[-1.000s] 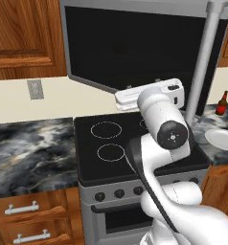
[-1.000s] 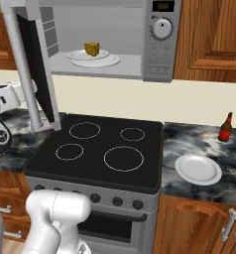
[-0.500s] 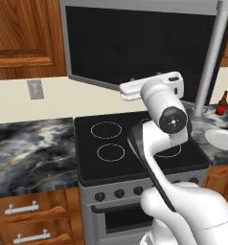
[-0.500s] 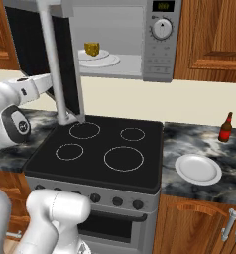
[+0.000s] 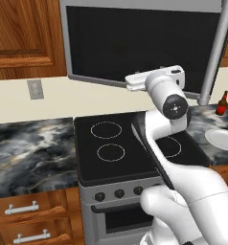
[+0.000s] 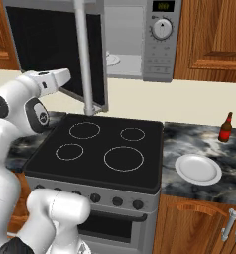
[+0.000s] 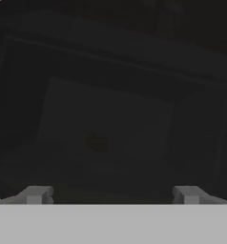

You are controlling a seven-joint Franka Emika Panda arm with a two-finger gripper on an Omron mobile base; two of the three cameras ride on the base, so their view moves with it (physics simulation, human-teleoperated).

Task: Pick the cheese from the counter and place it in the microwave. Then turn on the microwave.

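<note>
The microwave [image 6: 159,44] hangs above the stove with its big dark glass door [image 5: 140,43] swung most of the way round; the silver bar handle [image 6: 85,59] stands at the door's free edge. My gripper [image 6: 68,75] is open and presses flat against the door's outer face near its lower edge [image 5: 128,81]. In the hand view the two fingertips [image 7: 36,194] stand wide apart against the dark glass, and a dim yellowish lump, the cheese [image 7: 95,142], shows faintly through it. A white plate [image 6: 112,59] peeks out inside the cavity. The marbled counter [image 5: 29,148] flanks the stove.
The black stovetop [image 6: 100,149] lies below the door. On the right counter [image 6: 209,144] a brown bottle [image 6: 225,128] stands behind a white plate [image 6: 198,168]. The white knob [image 6: 161,29] and green display [image 6: 163,6] are on the microwave's right panel. Wooden cabinets flank it.
The door has swung further toward shut, with my gripper following against it. In the right base view the cheese, seen earlier on its plate, is now hidden behind the door.
</note>
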